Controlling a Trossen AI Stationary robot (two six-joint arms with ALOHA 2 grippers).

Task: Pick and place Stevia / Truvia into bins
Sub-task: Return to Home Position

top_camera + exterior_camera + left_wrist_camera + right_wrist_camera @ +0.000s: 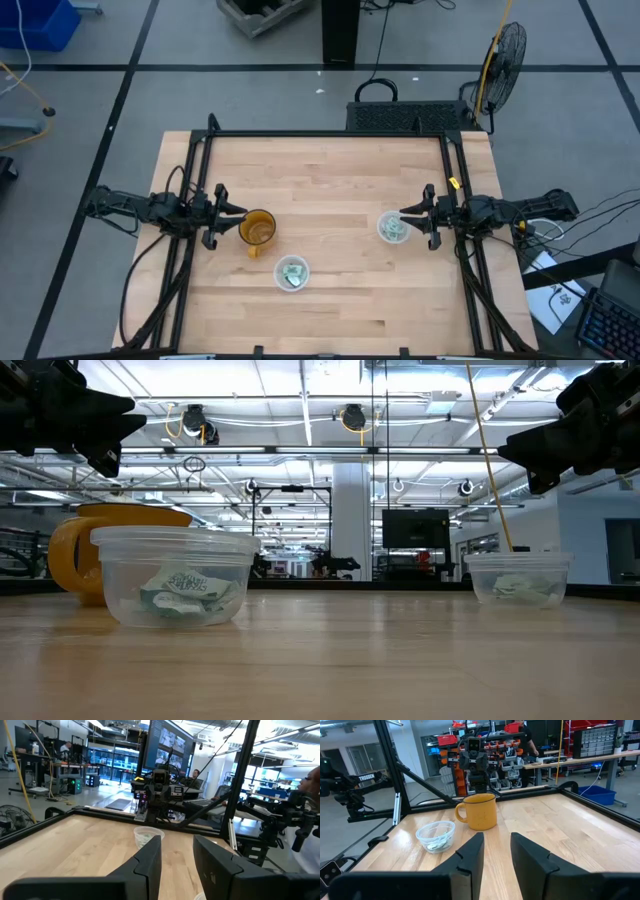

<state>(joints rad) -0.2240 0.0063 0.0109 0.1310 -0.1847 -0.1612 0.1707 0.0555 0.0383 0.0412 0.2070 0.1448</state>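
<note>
Pale green and white sachets lie inside two clear cups, none loose on the wood. One cup (292,272) (175,588) (436,836) stands near the table's near edge, holding sachets (185,592). The other cup (393,228) (518,578) (148,836) stands right of centre, just in front of my right gripper. My left gripper (240,212) (177,857) hovers open above the table beside the amber mug. My right gripper (405,213) (496,851) hovers open a little lower, close to the right cup. Both face each other across the table.
An amber-orange handled mug (257,230) (95,555) (479,811) stands right in front of my left gripper, just left of the near cup. Black frame rails (196,180) run along the table's left, right and far sides. Bare wood (330,180) lies between the arms.
</note>
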